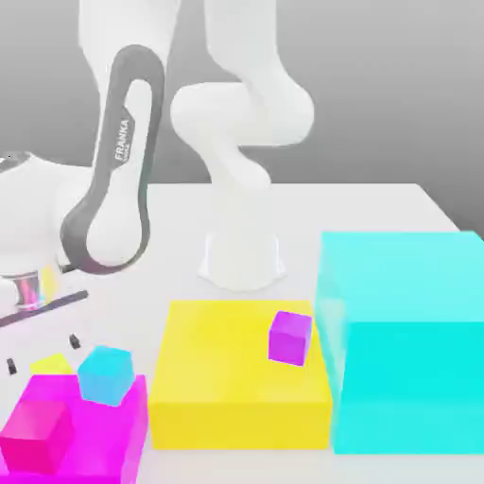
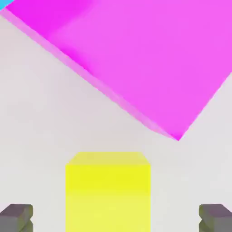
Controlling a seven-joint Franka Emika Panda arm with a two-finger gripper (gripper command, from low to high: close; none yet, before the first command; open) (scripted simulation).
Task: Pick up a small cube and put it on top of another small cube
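Note:
A small yellow cube (image 1: 49,363) (image 2: 108,190) rests on the white table beside the large magenta block (image 1: 113,435) (image 2: 149,59). My gripper (image 1: 43,351) (image 2: 115,217) hangs over it, open, one dark fingertip (image 2: 16,217) on each side of the cube and not touching it. On the magenta block sit a small cyan cube (image 1: 104,375) and a small pink cube (image 1: 38,437). A small purple cube (image 1: 289,337) lies on the large yellow block (image 1: 236,397).
A tall cyan block (image 1: 406,350) stands at the exterior view's right, against the yellow block. The arm's white base (image 1: 242,260) rises behind the yellow block. The table (image 1: 378,208) runs on behind the blocks.

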